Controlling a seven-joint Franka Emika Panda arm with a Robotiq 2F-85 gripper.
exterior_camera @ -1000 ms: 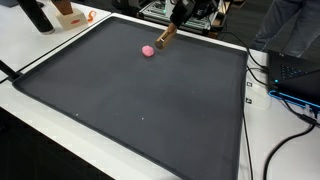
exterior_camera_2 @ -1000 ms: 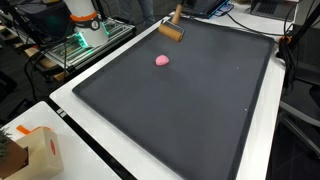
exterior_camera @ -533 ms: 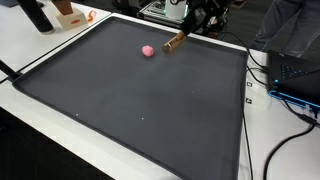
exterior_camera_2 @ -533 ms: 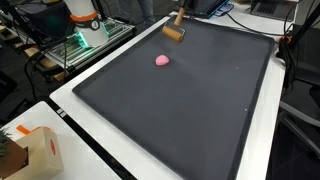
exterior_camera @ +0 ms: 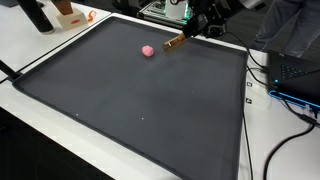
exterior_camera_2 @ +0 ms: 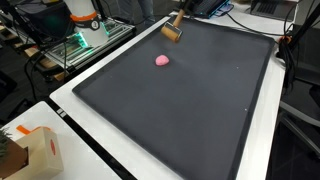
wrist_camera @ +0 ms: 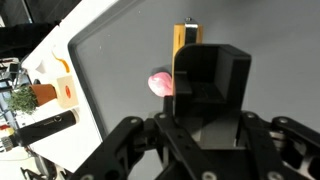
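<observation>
A small pink ball lies on the black mat (exterior_camera: pixel 150 110) near its far edge in both exterior views (exterior_camera: pixel 148 50) (exterior_camera_2: pixel 161 61). My gripper (exterior_camera: pixel 196 24) hangs over the mat's far edge, shut on a wooden stick-like tool (exterior_camera: pixel 175 43) that slants down towards the mat just beside the ball. The tool's block end shows in an exterior view (exterior_camera_2: pixel 172 32), apart from the ball. In the wrist view my gripper (wrist_camera: pixel 205 68) holds the yellowish tool (wrist_camera: pixel 180 45), with the pink ball (wrist_camera: pixel 160 84) just to its left. My black fingers (wrist_camera: pixel 215 85) hide the tool's lower part.
The mat covers a white table (exterior_camera: pixel 40 50). An orange-and-white box (exterior_camera_2: pixel 35 150) stands at one corner, and a dark bottle-like object (exterior_camera: pixel 36 15) is beside it. A laptop and cables (exterior_camera: pixel 295 75) lie off one side. A green-lit rack (exterior_camera_2: pixel 80 45) stands behind the table.
My gripper has lowered the wooden tool a little and moved it sideways, still near the pink ball. The ball has stayed in place.
</observation>
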